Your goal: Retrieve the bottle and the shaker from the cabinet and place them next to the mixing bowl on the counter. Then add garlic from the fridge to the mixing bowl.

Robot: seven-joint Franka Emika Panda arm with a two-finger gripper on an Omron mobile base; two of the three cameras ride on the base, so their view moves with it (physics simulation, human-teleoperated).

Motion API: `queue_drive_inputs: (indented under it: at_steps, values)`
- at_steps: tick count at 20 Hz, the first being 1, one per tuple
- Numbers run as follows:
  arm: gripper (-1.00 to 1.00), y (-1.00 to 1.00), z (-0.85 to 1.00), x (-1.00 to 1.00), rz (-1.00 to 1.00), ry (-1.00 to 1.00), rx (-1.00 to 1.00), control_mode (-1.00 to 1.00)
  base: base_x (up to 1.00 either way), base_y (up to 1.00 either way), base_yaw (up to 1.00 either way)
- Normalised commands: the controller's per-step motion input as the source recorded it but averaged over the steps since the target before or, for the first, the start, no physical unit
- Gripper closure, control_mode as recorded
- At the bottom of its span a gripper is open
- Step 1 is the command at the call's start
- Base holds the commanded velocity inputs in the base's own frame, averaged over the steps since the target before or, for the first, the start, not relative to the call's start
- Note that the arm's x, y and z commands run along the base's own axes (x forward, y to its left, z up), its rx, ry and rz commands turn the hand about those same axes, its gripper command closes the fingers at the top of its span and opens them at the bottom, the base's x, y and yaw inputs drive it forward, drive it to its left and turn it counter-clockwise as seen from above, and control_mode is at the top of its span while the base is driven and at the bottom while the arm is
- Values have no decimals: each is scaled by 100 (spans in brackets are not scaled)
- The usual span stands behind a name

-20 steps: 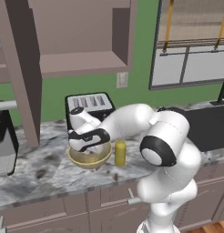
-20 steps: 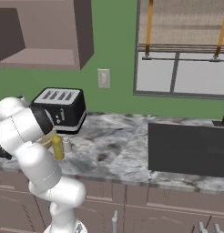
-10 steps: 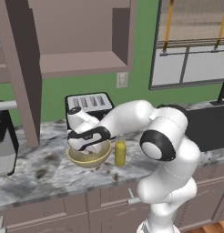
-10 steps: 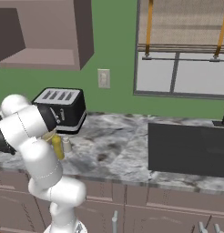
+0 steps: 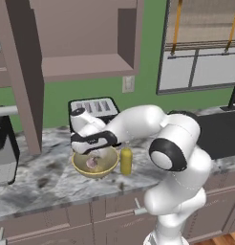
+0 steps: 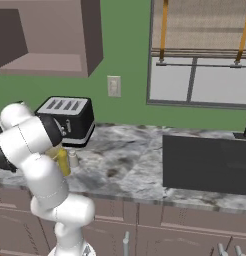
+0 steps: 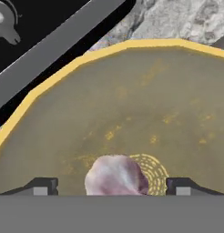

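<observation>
**A:** Low in the middle of the hand view, what do you have between the finger tips?

**B:** You have the garlic [image 7: 116, 175], a small pinkish-white bulb. It lies between the two dark finger tips [image 7: 41, 185], with a gap on each side. So the fingers are spread and released, and nothing is grasped.

**A:** Where is the garlic resting?

**B:** It sits on the floor of the mixing bowl [image 7: 132, 91], whose yellow rim curves across the upper part of that view. In the left base view, you find the gripper [image 5: 94, 152] just above the bowl at centre left of the frame, the bulb a pale spot inside it.

**A:** Has it a long axis to mind?

**B:** No, it looks roundish. What matters is that it lies straight ahead of the fingers and free of them, so I judge you can lift straight up without catching it.

**A:** And the other things?

**B:** The bottle [image 5: 126, 161] stands upright on the counter [image 5: 48, 186], just right of the bowl. In the right base view, a small pale shaker [image 6: 73, 159] stands just beside the bottle, in front of the toaster [image 6: 70, 120].
</observation>
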Motion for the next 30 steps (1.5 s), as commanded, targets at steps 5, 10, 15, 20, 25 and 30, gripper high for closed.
queue_drive_inputs:
  at_steps: [5, 10, 15, 20, 25, 30]
  values:
    - [-100, -37, 81, 0, 0, -9, 9, -100, 0, 0, 0]
    - [-100, -62, 92, -8, 4, -4, 14, -100, 0, 0, 0]
    - [-100, -49, 91, -47, 23, -8, 12, -100, 0, 0, 0]
    - [-100, -45, 93, -96, 39, -28, 8, -100, 0, 0, 0]
    - [-100, -52, 92, -88, 34, -40, 12, -100, 0, 0, 0]
    - [-100, -56, 51, -99, 30, -49, 6, -100, 0, 0, 0]
